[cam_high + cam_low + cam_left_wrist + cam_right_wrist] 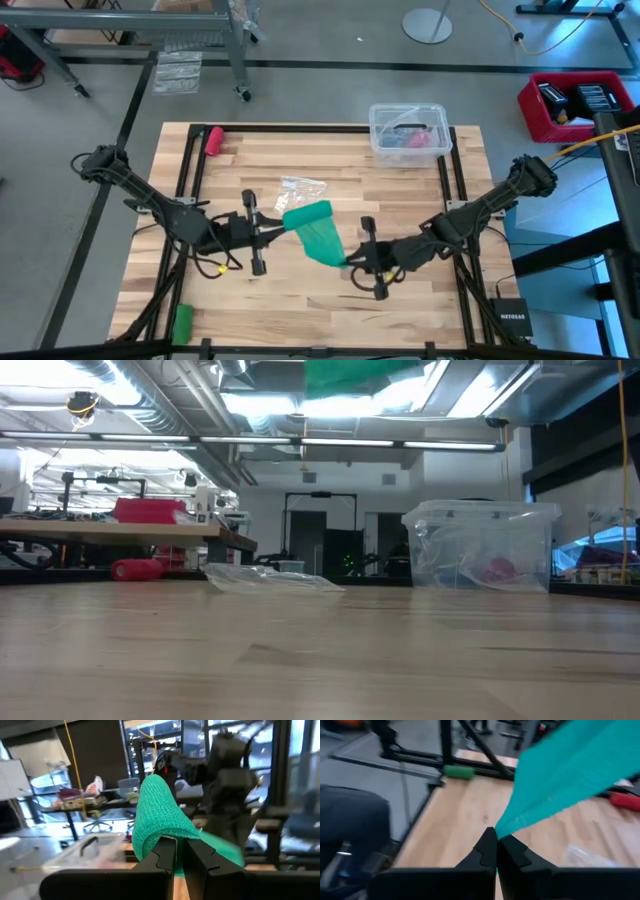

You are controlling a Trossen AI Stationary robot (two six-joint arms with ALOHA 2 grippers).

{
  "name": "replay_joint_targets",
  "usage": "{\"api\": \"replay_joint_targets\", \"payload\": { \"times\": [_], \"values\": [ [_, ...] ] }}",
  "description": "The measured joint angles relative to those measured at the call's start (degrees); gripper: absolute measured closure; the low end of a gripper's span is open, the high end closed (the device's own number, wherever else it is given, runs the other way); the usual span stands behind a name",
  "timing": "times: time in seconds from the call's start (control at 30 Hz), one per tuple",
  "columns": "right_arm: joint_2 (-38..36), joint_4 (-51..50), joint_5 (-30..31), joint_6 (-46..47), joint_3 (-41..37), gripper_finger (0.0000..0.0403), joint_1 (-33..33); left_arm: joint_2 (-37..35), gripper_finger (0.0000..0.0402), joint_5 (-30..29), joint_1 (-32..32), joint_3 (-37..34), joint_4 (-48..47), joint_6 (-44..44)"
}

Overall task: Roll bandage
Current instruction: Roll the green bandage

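1. Bandage (316,232): teal-green cloth strip, held clear of the table (300,300) above its middle, stretched between both grippers; not touching the wood. Seen in the low view only as a green patch (352,374) at the upper edge.
2. Left gripper (275,228): at the strip's left end, jaws clenched on the bandage. In the left wrist view, cloth bulges up in a folded hump (160,817) just beyond the dark fingers (165,857).
3. Right gripper (352,262): at the strip's right, nearer end, jaws clenched on the bandage. In the right wrist view, cloth gathers to a narrow point at the fingertips and widens outward (570,775).
4. Clear plastic wrapper (300,189): flat on the table, just beyond the bandage on the far side.
5. Clear plastic box (409,133): at the far right of the table, with pink content inside.
6. Pink-red roll (214,139): lying at the far left corner.
7. Small green roll (181,322): at the near left corner, beside the table frame.
8. Red bin (578,104): on the floor, off the table to the far right.
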Motion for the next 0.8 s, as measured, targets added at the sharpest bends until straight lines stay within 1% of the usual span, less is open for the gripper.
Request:
{"api": "replay_joint_targets", "payload": {
  "times": [0.17, 0.3, 0.37, 0.63, 0.73, 0.8],
  "values": [
    [0.00, 4.61, -7.65, 0.07, 0.00, 0.0401, -0.01, 0.05, 0.0389, -3.75, -0.04, 0.00, -3.22, 3.74],
    [0.00, 9.08, -12.43, -0.48, 0.02, 0.0401, -0.04, 0.48, 0.0389, -4.11, 0.85, 0.00, -6.92, 4.03],
    [0.00, 9.63, -14.08, -0.67, 0.63, 0.0401, -0.06, 1.03, 0.0389, -4.20, 1.35, 0.00, -8.66, 3.27],
    [0.00, 9.03, -14.67, -2.29, 4.71, 0.0401, -0.15, 4.99, 0.0389, -4.72, 2.55, 0.00, -8.73, 1.82],
    [0.00, 9.21, -13.38, -2.34, 6.46, 0.0401, -0.17, 6.28, 0.0389, -4.74, 2.50, 0.04, -8.61, -0.60],
    [0.00, 9.13, -11.29, -2.43, 7.53, 0.0401, -0.37, 7.32, 0.0389, -4.75, 2.51, 0.07, -8.61, -2.32]
  ]
}}
